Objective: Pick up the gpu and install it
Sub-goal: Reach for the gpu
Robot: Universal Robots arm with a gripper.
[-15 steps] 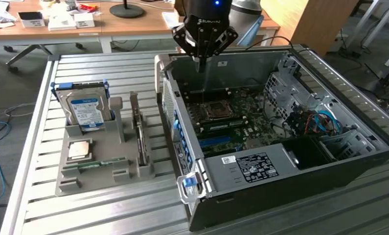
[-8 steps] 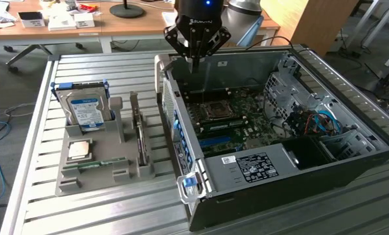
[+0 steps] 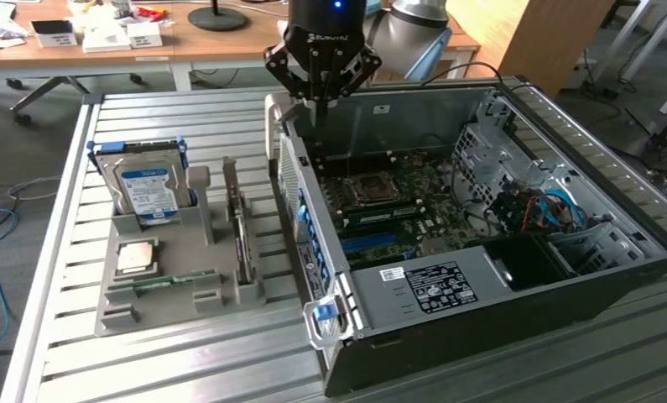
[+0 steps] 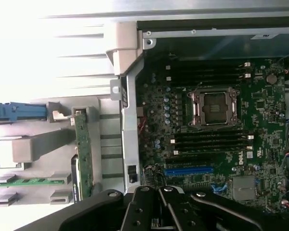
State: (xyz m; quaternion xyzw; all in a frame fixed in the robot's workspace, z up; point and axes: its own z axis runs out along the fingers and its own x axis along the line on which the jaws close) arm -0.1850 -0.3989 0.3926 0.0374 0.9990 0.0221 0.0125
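Note:
The gpu (image 3: 240,228) stands on its edge in the grey holder (image 3: 121,315), just to the exterior view's left of the open computer case (image 3: 513,294). The wrist view shows the gpu (image 4: 83,154) as a narrow green board edge-on. My gripper (image 3: 320,104) hangs above the case's rear wall, higher than the gpu and past its far end. Its fingers are shut with nothing between them. In the wrist view the gripper (image 4: 161,202) sits over the motherboard (image 4: 260,144), near the blue slot (image 4: 189,170).
The holder also carries a hard drive (image 3: 148,185) with a blue-white label, a square processor chip (image 3: 138,256) and a thin RAM stick (image 3: 159,281). The motherboard's processor socket (image 3: 372,189) is bare. Cables (image 3: 540,210) fill the case's right side. A desk (image 3: 121,42) with small boxes stands behind.

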